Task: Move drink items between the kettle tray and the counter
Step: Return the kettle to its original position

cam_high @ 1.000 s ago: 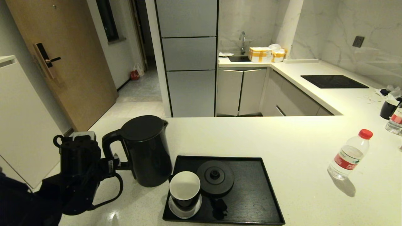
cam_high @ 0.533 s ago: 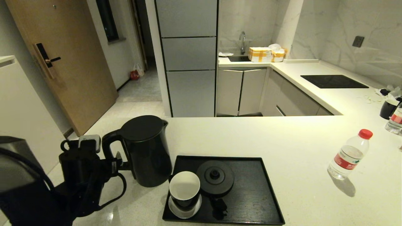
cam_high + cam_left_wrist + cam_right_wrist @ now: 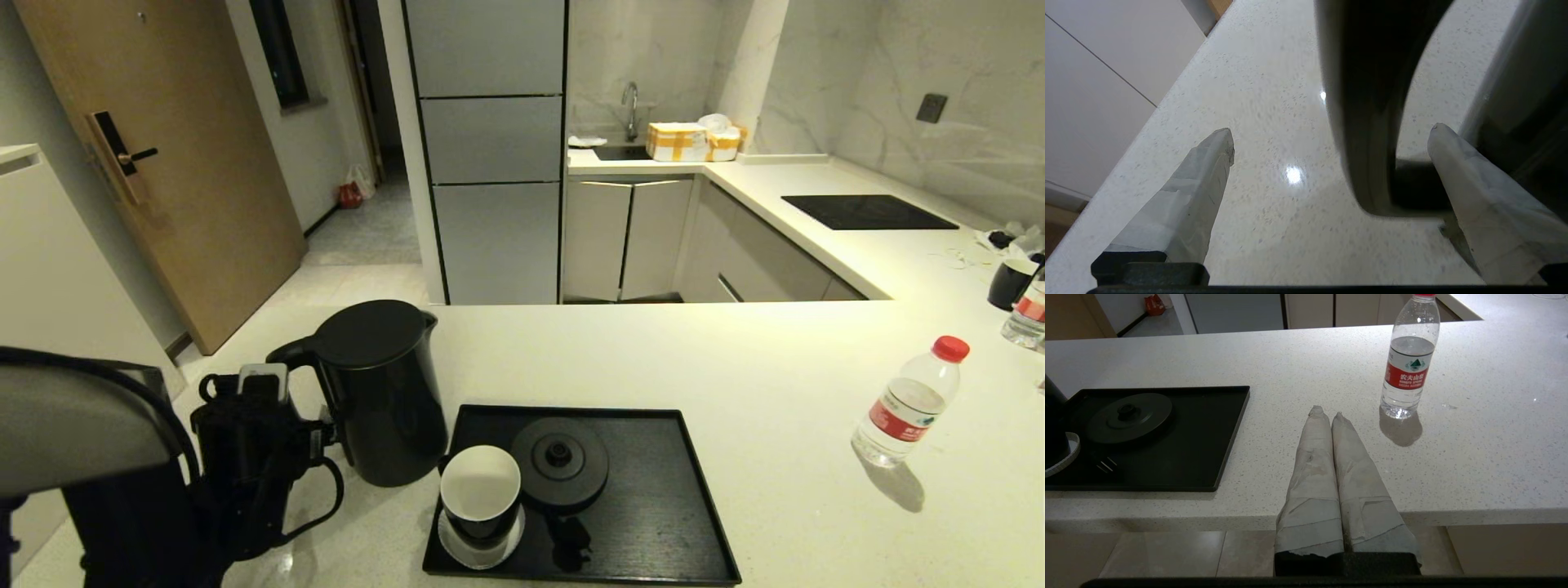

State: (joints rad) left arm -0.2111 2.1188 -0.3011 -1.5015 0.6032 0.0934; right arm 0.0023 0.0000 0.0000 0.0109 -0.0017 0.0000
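Here the left gripper (image 3: pixel 1331 163) sat at the kettle (image 3: pixel 384 392) handle (image 3: pixel 1363 122), its jaws spread wide with one finger outside the loop and the other inside it, so closing would pinch the handle's upright bar. The kettle stood on the worktop (image 3: pixel 775 376) just left of the kettle tray (image 3: pixel 653 498), probably because it was to be lifted onto the base disc (image 3: pixel 561 464) waiting there. The cup (image 3: pixel 480 494) stood on its saucer (image 3: pixel 480 547) in the tray's near left corner. The water bottle (image 3: pixel 910 404) stood upright well to the right. The right gripper (image 3: pixel 1327 416) idled off the worktop's near edge, jaws pressed together, holding nothing.
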